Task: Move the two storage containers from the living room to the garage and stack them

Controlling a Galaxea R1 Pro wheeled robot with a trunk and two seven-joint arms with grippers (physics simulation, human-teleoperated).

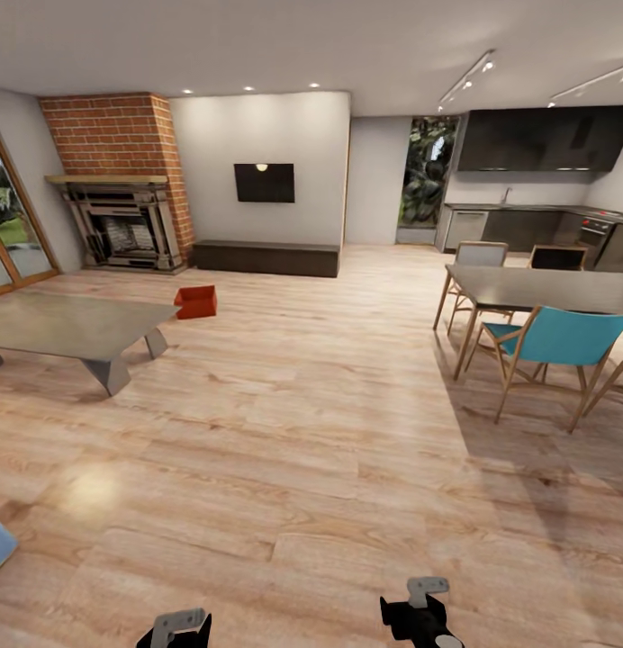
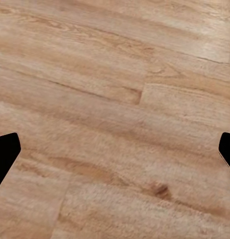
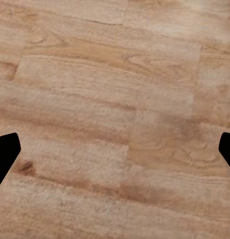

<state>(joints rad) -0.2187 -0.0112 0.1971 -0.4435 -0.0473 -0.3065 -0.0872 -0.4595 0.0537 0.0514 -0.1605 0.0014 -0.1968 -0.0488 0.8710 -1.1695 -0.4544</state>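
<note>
Red-orange storage container [image 1: 195, 301] on wood planks [image 1: 329, 432] beside low table [image 1: 73, 326].

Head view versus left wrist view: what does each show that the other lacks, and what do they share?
Head view alone: one red-orange storage container on the floor beside the low table, the brick fireplace, wall TV, dining table. Left wrist view alone: the left gripper, jaws wide apart, nothing between them. Shared: light wood plank floor.
</note>
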